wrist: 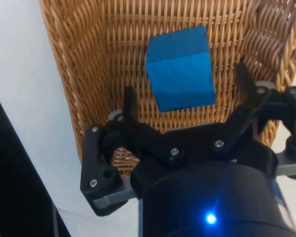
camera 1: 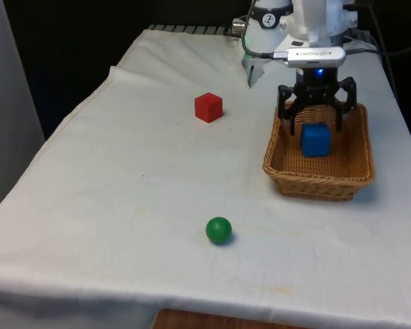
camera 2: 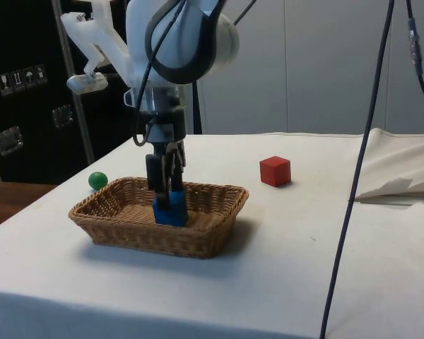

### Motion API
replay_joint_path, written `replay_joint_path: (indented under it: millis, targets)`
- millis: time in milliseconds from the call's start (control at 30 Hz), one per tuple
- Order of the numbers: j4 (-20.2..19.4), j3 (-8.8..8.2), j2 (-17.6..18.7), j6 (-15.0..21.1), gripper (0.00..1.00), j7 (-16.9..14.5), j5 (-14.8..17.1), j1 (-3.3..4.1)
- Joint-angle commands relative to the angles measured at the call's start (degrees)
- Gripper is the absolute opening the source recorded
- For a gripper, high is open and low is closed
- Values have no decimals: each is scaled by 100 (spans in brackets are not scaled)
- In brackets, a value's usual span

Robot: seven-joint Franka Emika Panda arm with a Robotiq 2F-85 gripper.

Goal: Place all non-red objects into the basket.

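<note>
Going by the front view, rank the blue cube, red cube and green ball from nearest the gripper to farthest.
1. Blue cube: in the basket, between the open gripper's fingers.
2. Red cube: toward the front view's left.
3. Green ball: near the table's front edge.

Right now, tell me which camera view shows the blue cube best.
The wrist view: the blue cube lies unobstructed on the basket floor, apart from both fingers of the open gripper. In the front view the cube sits between the fingers; in the side view they hide its top.
</note>
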Motion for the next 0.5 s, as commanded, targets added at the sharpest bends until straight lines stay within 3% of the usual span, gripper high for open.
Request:
replay_joint_path:
  millis: [0, 200, 467]
  targets:
    - [11, -6, 11, 0, 97, 23, -6, 11]
    - [6, 0, 6, 0, 100, 0, 0, 0]
    - [97, -57, -178, -172, 100, 229, -92, 52]
